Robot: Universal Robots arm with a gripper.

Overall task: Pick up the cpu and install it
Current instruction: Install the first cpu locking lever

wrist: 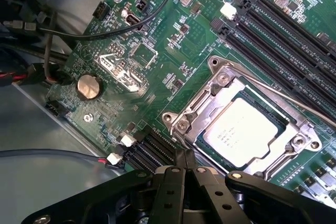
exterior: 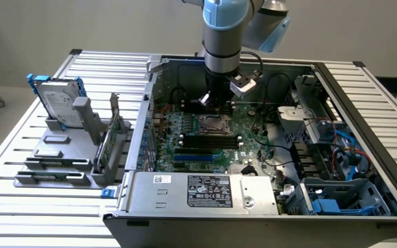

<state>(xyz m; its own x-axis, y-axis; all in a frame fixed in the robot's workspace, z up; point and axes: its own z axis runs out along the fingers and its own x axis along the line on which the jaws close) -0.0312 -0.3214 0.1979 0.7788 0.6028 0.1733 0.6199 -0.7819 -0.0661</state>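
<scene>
The cpu point(wrist: 242, 129) lies flat inside the metal-framed socket point(wrist: 210, 106) of the green board point(wrist: 157, 35), silvery top plate facing up. The socket's thin wire lever point(wrist: 283, 95) runs across one corner. My gripper point(wrist: 184, 156) hangs just beside the socket frame, black fingers pressed together with nothing between them. In the exterior view, the gripper point(exterior: 216, 107) sits low inside the open computer case, just behind the socket and cpu point(exterior: 213, 124).
Black memory slots point(wrist: 283, 30) run beside the socket, and a coin battery point(wrist: 88, 86) and black cables point(wrist: 131, 24) lie nearby. The case walls, drive bays point(exterior: 322, 155) and power supply point(exterior: 209, 191) hem in the board. A hard drive with blue brackets point(exterior: 57, 101) stands in a grey rack at the exterior view's left.
</scene>
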